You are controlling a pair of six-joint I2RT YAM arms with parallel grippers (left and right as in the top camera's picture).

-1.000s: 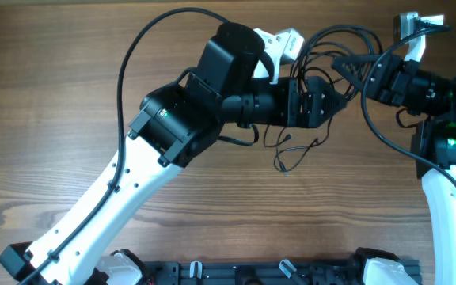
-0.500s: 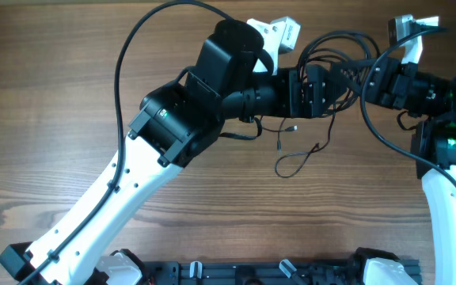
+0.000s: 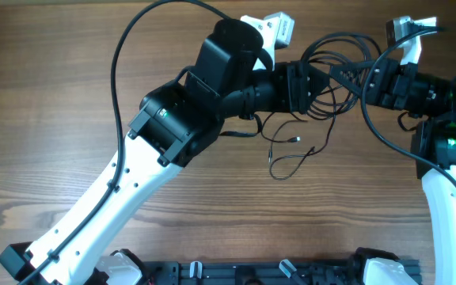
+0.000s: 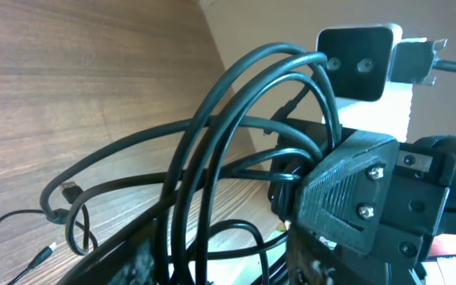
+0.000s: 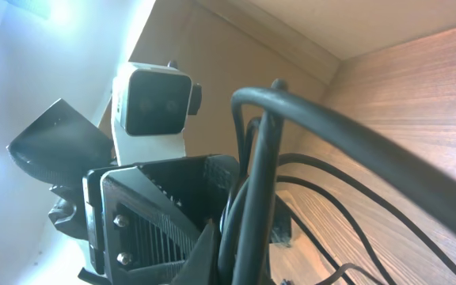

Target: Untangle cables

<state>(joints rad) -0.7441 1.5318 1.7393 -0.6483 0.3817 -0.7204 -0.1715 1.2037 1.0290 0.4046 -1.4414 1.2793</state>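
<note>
The cables point(image 3: 335, 71) hang as a bundle of black loops between my two grippers, above the table's far right. Their thin tails with a tiny plug point(image 3: 295, 139) dangle above the wood. My left gripper point(image 3: 307, 83) reaches into the bundle from the left. In the left wrist view several cable strands point(image 4: 212, 142) run between its jaws point(image 4: 228, 261), with a gap still showing beside them. My right gripper point(image 3: 369, 79) holds the bundle's right side. In the right wrist view it is shut point(image 5: 252, 253) on a cable strand point(image 5: 264, 182).
The two grippers face each other only a few centimetres apart. The right wrist's white camera block point(image 4: 355, 63) shows at the upper right of the left wrist view. Thicker black arm cables point(image 3: 121, 71) arc over the left arm, and another point(image 3: 378, 134) curves by the right arm. A black rail point(image 3: 236, 273) runs along the front edge.
My left gripper has shifted toward the far edge, and its jaws have narrowed around strands. The loose tails shifted slightly left. The right gripper barely moved.
</note>
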